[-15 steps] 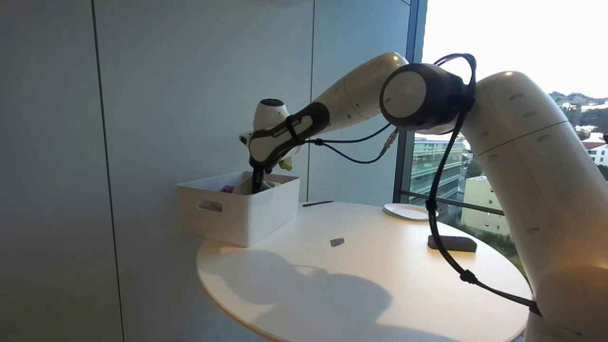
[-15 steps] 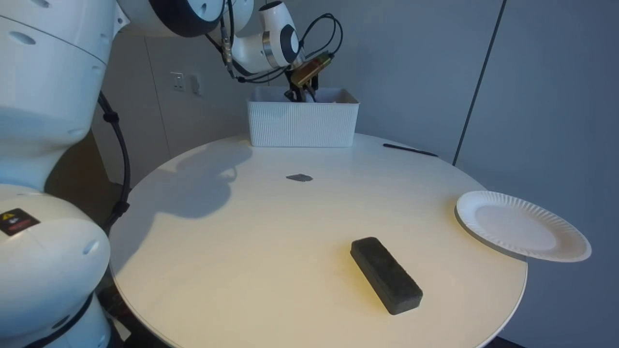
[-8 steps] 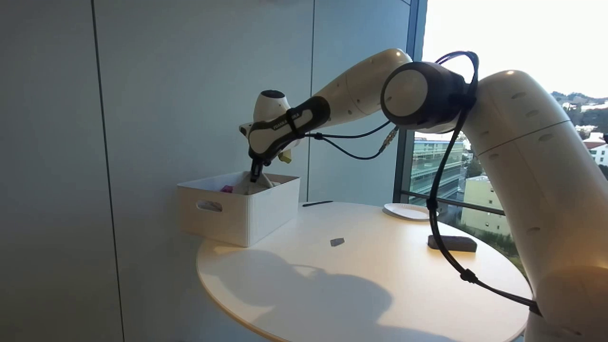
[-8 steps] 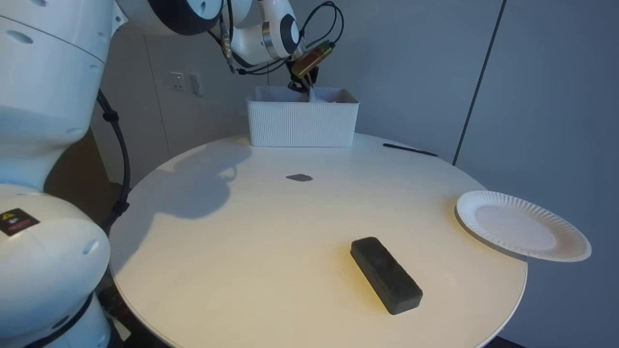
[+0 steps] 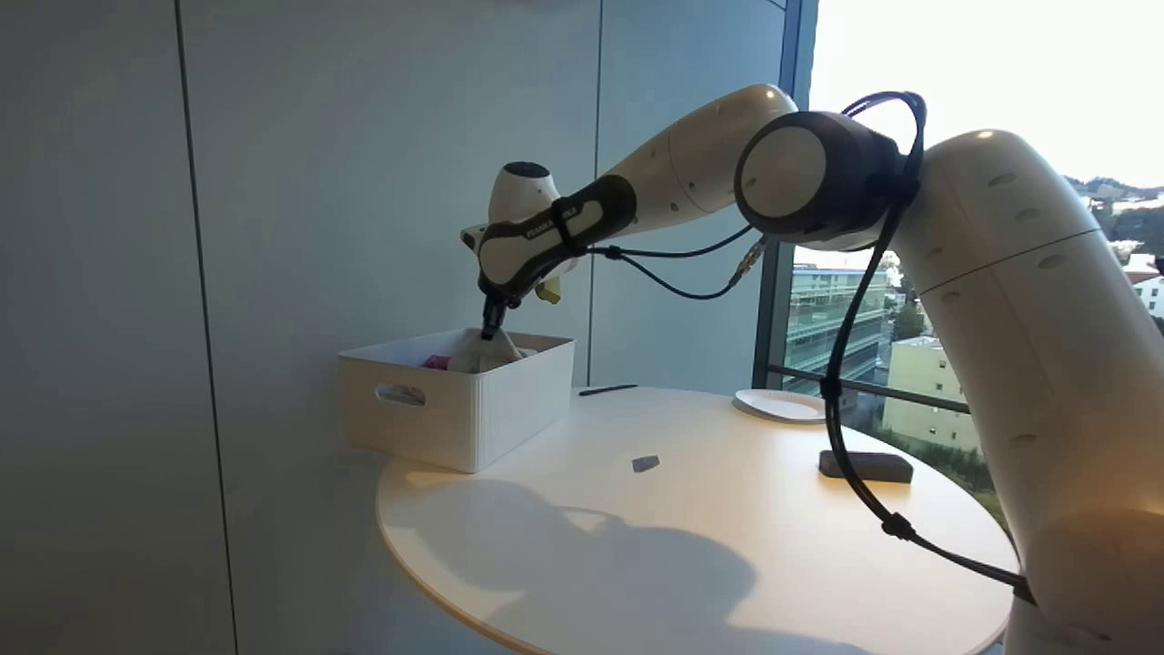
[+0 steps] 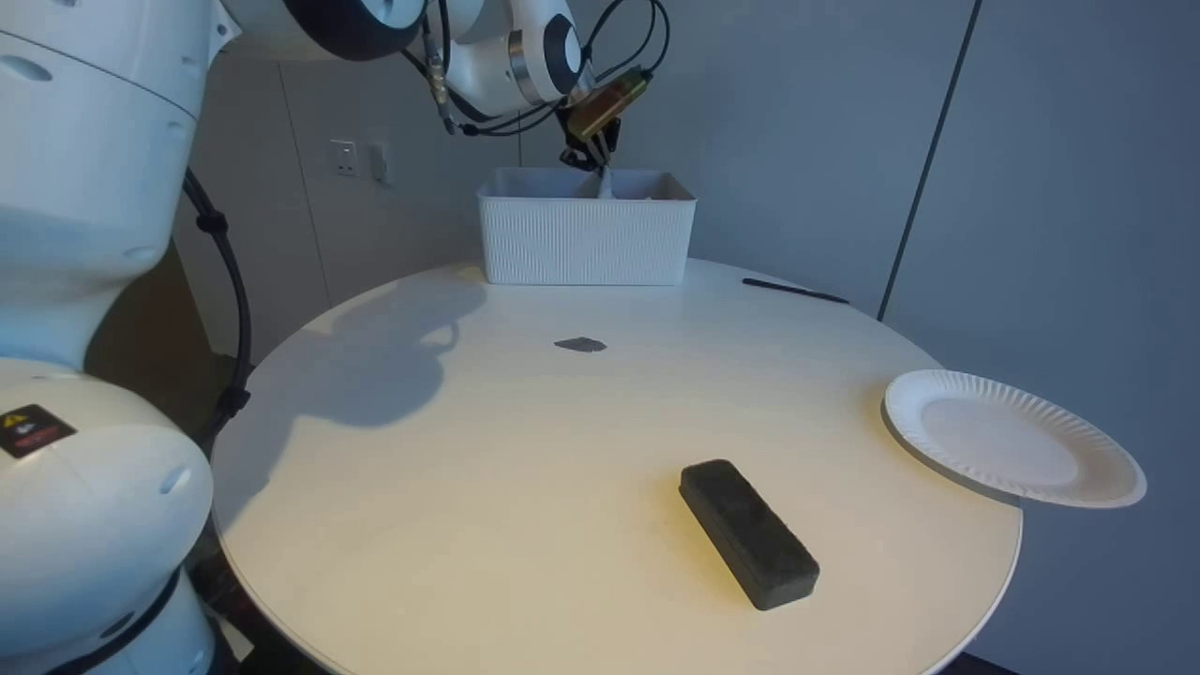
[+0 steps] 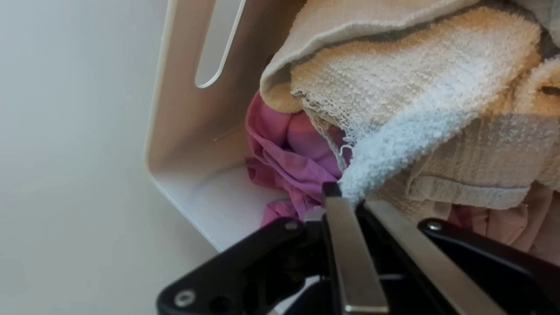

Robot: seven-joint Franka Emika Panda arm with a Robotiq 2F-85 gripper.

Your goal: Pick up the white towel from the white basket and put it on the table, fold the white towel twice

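Observation:
The white towel (image 7: 407, 131) is a fluffy cloth among others in the white basket (image 7: 159, 96). My gripper (image 7: 350, 199) is shut on a corner of it. In both exterior views the gripper (image 5: 491, 333) (image 6: 598, 161) stands just above the basket (image 5: 523, 409) (image 6: 586, 242). The pinched towel (image 5: 496, 351) (image 6: 606, 184) rises as a peak under the fingertips. The rest of the towel lies in the basket, partly hidden by the wall. The basket stands at the edge of the round white table (image 5: 709, 546) (image 6: 525, 525).
Pink cloth (image 7: 297, 162) and beige cloths (image 7: 477, 175) lie in the basket beside and under the towel. On the table are a grey flat piece (image 6: 581, 345), a dark block (image 6: 748, 534), a thin black stick (image 6: 795, 290) and a paper plate (image 6: 1012, 441) overhanging the edge. A wall stands behind.
My gripper has risen from inside the basket to just above its rim. The pinched part of the towel has come up with it into a peak. The basket has not moved.

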